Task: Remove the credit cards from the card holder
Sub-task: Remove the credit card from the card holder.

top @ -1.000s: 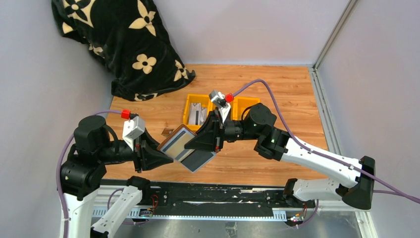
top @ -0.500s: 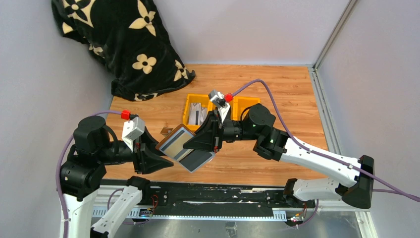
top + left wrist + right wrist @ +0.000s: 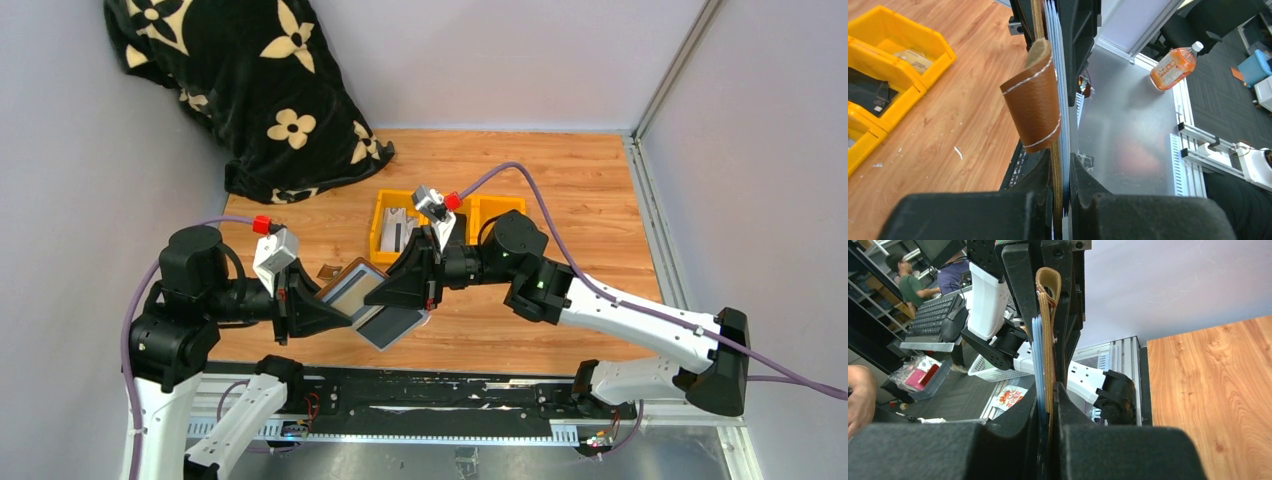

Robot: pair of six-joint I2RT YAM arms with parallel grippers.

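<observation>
The brown leather card holder [image 3: 352, 290] hangs open in the air over the table's near edge, its grey inner face up, held between both arms. My left gripper [image 3: 335, 312] is shut on its left edge; in the left wrist view the jaws pinch the leather edge [image 3: 1057, 165] together with the thin blue-grey edges of the credit cards [image 3: 1065, 115], below a curled leather strap [image 3: 1034, 100]. My right gripper [image 3: 402, 292] is shut on the opposite side, squeezing the card holder [image 3: 1049, 340] and the credit cards [image 3: 1037, 355] edge-on.
Yellow plastic bins [image 3: 400, 225] with dark and grey items stand behind the grippers on the wooden table [image 3: 560, 190]. A black flowered blanket [image 3: 240, 90] lies at the back left. The holder's curled leather strap is in the air near the left gripper.
My left gripper has closed on the card holder's left edge. The right arm and the holder have shifted slightly left.
</observation>
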